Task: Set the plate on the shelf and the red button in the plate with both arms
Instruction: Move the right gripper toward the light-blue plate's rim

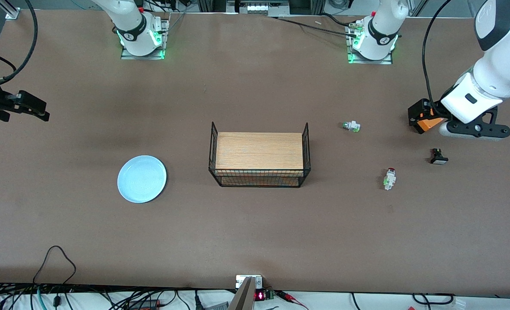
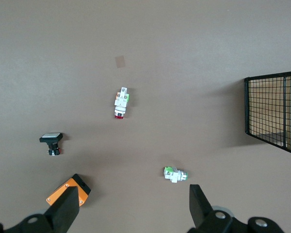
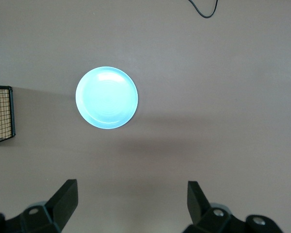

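**Hands raised at both ends of the tabletop, both spread and holding nothing**

Left hand (image 2: 131, 208) hangs above the left arm's end of the tabletop (image 1: 255, 228), fingers spread wide, nothing between them. An orange block (image 1: 427, 124) lies on the tabletop below. On the surface near it lie three small switch parts, well apart from one another. The red button (image 1: 390, 178), a white body with a red cap and green bits at its side, lies nearest the front camera of the three. The black part with a white cap (image 1: 438, 156) lies closer to the left arm's end. The white part with a green cap (image 1: 351, 126) lies farthest from the front camera of the three, and nearest the wire basket.

Right hand (image 3: 131, 206) hangs above the right arm's end of the tabletop, fingers likewise wide apart and holding nothing. The plate (image 1: 142, 178), pale blue and round, rests flat on the tabletop between that end and the basket, touching neither.

At mid-table stands a black wire basket (image 1: 259, 177) with a wooden board (image 1: 259, 150) as its top.
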Controlling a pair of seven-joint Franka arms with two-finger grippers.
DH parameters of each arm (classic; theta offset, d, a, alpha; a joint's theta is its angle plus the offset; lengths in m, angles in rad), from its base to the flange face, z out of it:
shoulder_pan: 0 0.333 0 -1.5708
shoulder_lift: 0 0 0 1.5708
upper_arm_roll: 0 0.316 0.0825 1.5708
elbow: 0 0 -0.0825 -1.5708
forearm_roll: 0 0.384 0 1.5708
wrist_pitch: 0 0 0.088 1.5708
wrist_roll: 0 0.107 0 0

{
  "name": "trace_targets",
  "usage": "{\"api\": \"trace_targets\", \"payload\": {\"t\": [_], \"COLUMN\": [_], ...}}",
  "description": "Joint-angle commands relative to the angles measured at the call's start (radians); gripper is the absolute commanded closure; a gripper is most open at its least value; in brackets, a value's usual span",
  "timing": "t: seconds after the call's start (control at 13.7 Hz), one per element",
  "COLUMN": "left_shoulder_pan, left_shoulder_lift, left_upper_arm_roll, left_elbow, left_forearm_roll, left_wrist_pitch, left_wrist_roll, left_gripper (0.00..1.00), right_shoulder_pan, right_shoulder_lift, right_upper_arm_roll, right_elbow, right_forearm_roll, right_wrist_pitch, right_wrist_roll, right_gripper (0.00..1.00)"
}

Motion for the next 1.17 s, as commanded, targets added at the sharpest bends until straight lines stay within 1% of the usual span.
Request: {"api": "trace_targets", "payload": {"t": [0.0,0.07,0.58,0.8,1.1], "left_shoulder_pan": [0.004,0.004,0.005,0.005,0.005], "left_shoulder_lift": [0.008,0.01,0.01,0.01,0.01], "left_upper_arm_roll": [0.001,0.001,0.001,-0.001,0.001], "left_elbow": [0.028,0.028,0.028,0.028,0.028], "left_forearm_roll": [-0.02,-0.02,-0.02,-0.02,-0.02], "left_wrist_pitch": [-0.023,-0.023,-0.023,-0.023,-0.023], "left_wrist_roll": [0.021,0.021,0.022,0.022,0.022], "left_gripper": [0.0,0.0,0.0,0.0,0.0], "right_shoulder_pan": [-0.005,-0.005,-0.002,-0.009,-0.005], "right_shoulder_lift": [0.006,0.007,0.056,0.087,0.088], "right_upper_arm_roll": [0.003,0.002,0.002,0.0,0.0], "right_elbow": [0.002,0.014,0.009,0.008,0.008], "right_forearm_roll": [0.001,0.002,-0.013,0.004,-0.001], "right_wrist_pitch": [-0.017,-0.018,-0.015,-0.017,-0.017], "right_wrist_roll": [0.002,-0.001,0.003,0.011,0.02], "right_gripper": [0.0,0.0,0.0,0.0,0.0]}}
